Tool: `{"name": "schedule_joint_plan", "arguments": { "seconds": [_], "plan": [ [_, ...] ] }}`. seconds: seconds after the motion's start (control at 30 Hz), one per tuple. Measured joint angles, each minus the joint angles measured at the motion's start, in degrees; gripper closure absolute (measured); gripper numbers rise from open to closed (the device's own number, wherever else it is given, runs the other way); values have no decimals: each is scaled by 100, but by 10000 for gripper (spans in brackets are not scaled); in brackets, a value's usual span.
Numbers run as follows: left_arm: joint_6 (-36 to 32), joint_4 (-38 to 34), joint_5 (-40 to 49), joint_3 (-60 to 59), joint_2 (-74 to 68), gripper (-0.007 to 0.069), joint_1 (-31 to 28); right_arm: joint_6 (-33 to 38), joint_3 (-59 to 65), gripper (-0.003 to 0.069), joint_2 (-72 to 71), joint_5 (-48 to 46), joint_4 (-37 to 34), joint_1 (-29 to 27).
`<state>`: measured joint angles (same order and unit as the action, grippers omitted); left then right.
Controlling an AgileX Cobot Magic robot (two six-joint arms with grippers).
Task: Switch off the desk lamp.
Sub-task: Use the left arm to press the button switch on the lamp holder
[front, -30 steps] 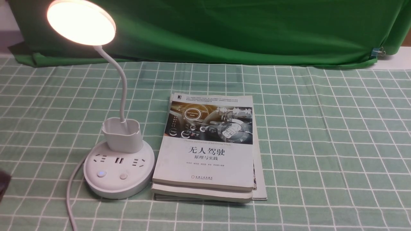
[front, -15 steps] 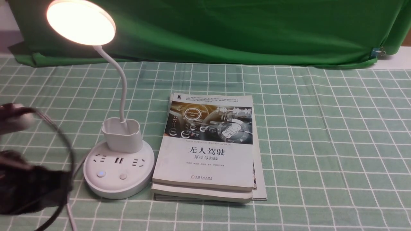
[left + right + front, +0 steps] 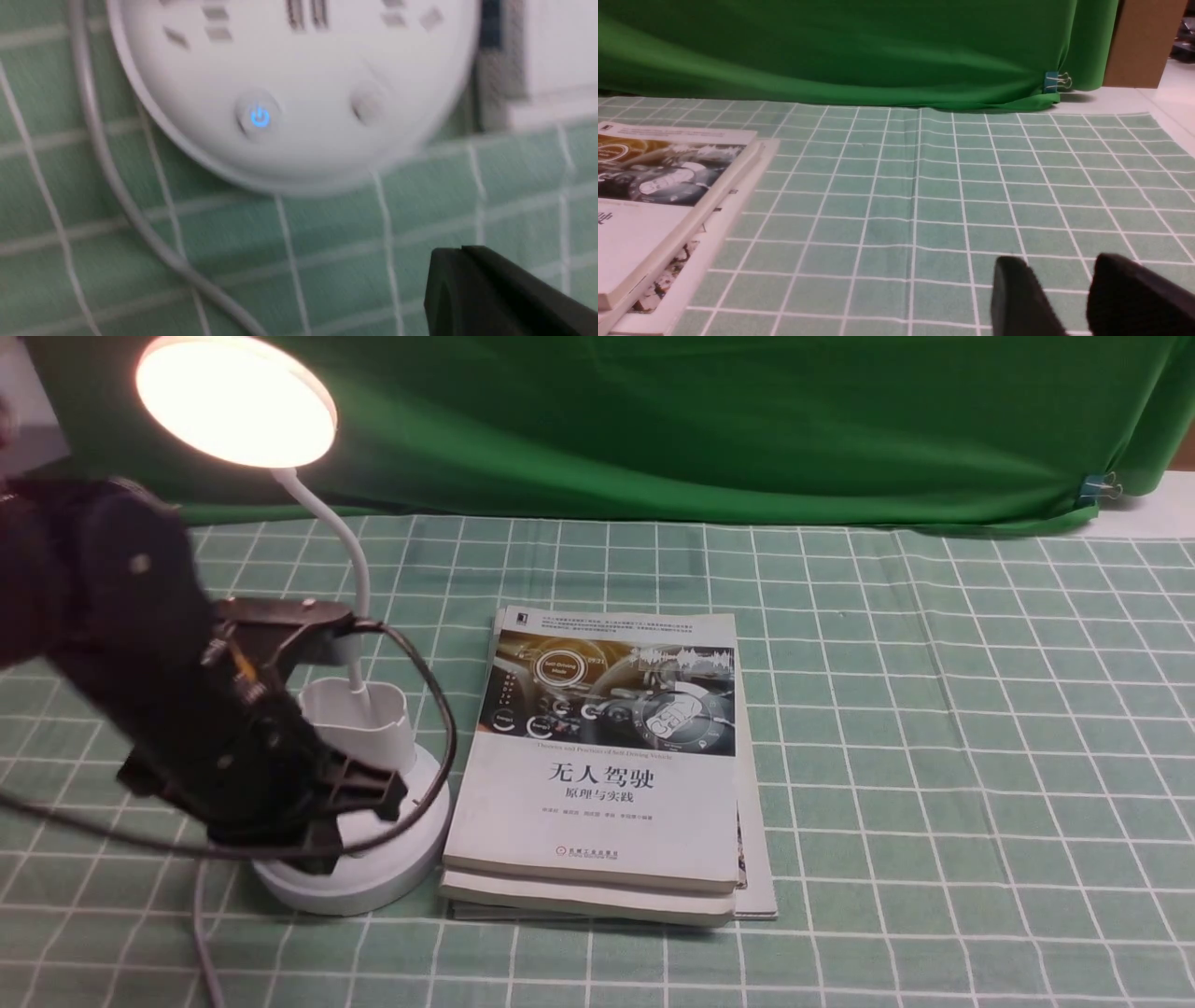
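Observation:
The white desk lamp stands at the left. Its round head is lit, and its neck bends down to a small cup on the round base. My left gripper hangs low over the front of the base and hides the buttons in the front view. In the left wrist view the gripper is shut and empty, just off the base's rim. That view shows a blue-lit power button and a plain button. My right gripper is open above bare cloth.
A stack of books lies right beside the lamp base and also shows in the right wrist view. The lamp's white cord trails toward the front edge. A green backdrop hangs behind the checked green tablecloth.
My left arm has swung in from the left edge and now sits over the front of the lamp base, covering the buttons. The lamp stays lit.

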<state>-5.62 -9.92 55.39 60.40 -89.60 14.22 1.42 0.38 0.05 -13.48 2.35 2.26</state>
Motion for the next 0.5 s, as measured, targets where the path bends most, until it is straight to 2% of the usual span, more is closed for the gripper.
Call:
{"name": "schedule_joint_plan", "arguments": {
  "seconds": [0.2,0.5],
  "plan": [
    [0,105,-294,328,-610,624,-82,0,0,417,0,0,0,0],
    [-276,-110,-420,389,-757,624,-82,0,0,417,0,0,0,0]
  ]
}}
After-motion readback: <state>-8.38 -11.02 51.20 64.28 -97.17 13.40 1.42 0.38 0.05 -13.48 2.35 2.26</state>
